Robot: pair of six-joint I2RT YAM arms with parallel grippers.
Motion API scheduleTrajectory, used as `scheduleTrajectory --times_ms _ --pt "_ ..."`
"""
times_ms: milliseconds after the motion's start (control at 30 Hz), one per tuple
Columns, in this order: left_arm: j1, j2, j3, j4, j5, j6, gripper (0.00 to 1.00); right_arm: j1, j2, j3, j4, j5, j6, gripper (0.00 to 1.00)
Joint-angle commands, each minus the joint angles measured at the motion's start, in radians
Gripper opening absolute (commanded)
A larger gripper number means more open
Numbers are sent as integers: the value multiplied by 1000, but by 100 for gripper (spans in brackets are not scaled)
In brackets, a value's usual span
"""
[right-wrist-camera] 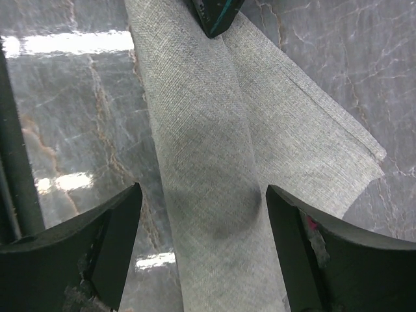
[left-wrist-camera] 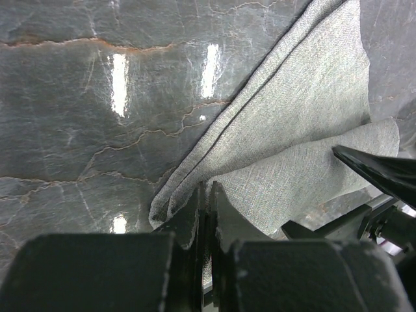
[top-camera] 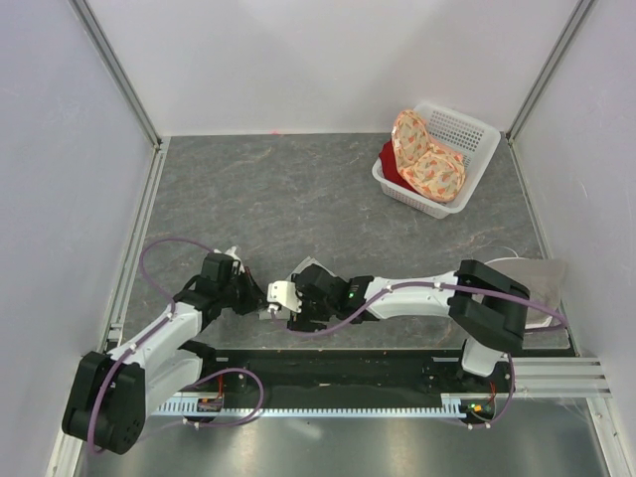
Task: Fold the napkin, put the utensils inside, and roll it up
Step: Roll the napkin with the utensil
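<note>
The sage-grey napkin [left-wrist-camera: 305,123] lies bunched in long folds on the dark stone table. My left gripper [left-wrist-camera: 207,190] is shut on a folded edge of it, and the cloth fans out from the jaws. My right gripper [right-wrist-camera: 203,201] is open, with its fingers on either side of a strip of napkin [right-wrist-camera: 208,130] and not touching it. One tip of the left gripper shows at the top of the right wrist view [right-wrist-camera: 214,16]. In the top view the two grippers meet near the table's front edge, left [top-camera: 253,296] and right [top-camera: 298,298]. The fork is not in view.
A white basket [top-camera: 477,134] at the back right holds orange floral cloth [top-camera: 427,164] and something red. A paler beige-grey cloth [top-camera: 542,273] lies at the right edge, behind the right arm's base. White walls with metal rails enclose the table.
</note>
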Motion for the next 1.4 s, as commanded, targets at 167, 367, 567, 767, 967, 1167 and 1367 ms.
scheduleTrajectory --times_ms 167,367,567,767,967,1167,1367 --pt "3 28 37 13 -12 46 2 -7 98 104 -51 -4 -31 78" --pt "3 21 49 13 1 52 2 -28 136 123 -116 -69 -5 56" --pt "4 -21 83 -15 -34 53 21 -42 153 121 -169 -165 48 39" --pt "3 -145 88 -85 -148 49 60 -117 144 105 -182 -399 142 34" --pt "1 -255 58 -84 -133 47 63 -212 214 187 -304 -598 220 33" --pt "0 -297 11 -12 -50 58 56 -307 299 287 -406 -791 306 34" --pt "0 -288 -24 45 5 62 56 -367 375 327 -432 -946 358 34"
